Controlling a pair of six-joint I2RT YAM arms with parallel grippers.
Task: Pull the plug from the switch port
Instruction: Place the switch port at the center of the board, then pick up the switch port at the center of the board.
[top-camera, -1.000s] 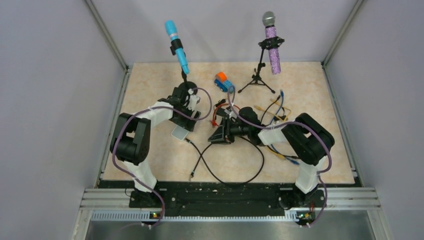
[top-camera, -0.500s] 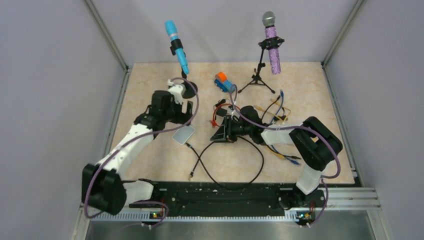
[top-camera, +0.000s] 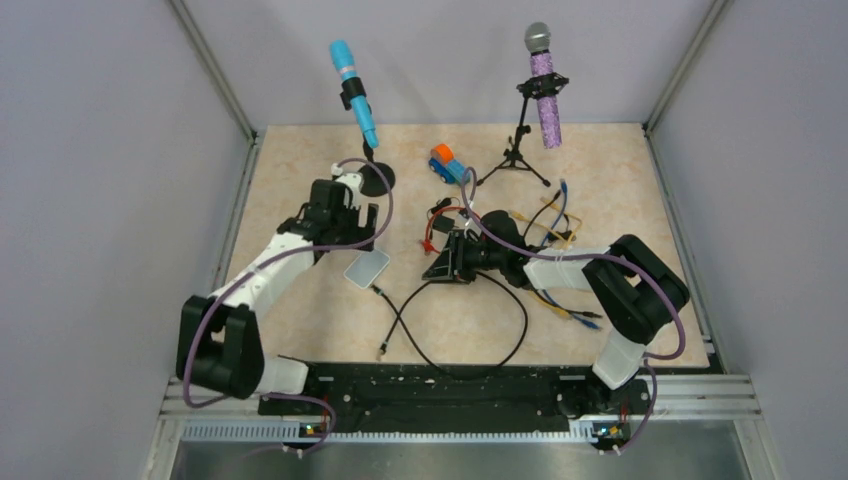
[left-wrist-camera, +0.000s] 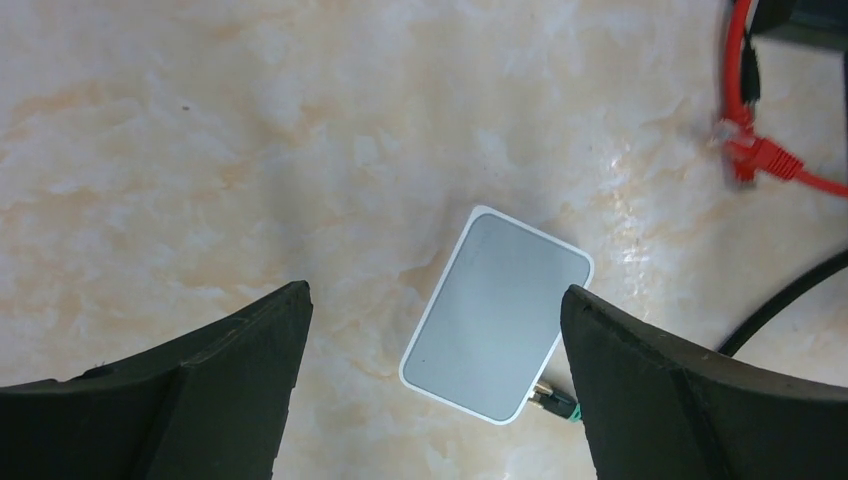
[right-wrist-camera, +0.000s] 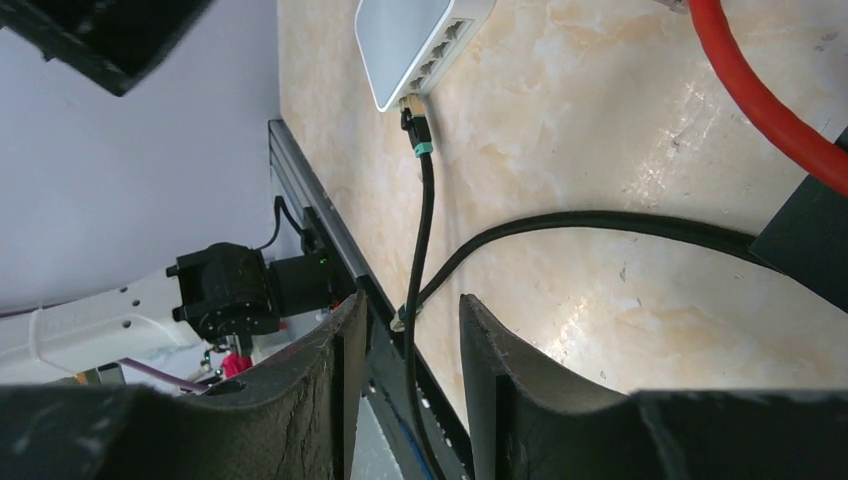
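The left hand (left-wrist-camera: 435, 292) is held wide open above the bench (left-wrist-camera: 200, 150), with nothing between its fingers. Directly below the open fingers a small white box (left-wrist-camera: 495, 315) is seen lying flat, untouched. A row of sockets is shown along one edge of this white box, and a green-collared plug (right-wrist-camera: 415, 125) on a black cable (right-wrist-camera: 420, 230) is seated in the end socket.

The black box (top-camera: 438, 270) is found near the middle of the bench, right at the tip of the right hand (right-wrist-camera: 410, 300). Its socket cannot be made out in any view. A red cable (left-wrist-camera: 760, 158) is seen just beside it, its red end lying on the bench.

The fingers of the right hand are set a narrow gap apart. The black cable is seen running into that gap, but whether it is clamped cannot be told.
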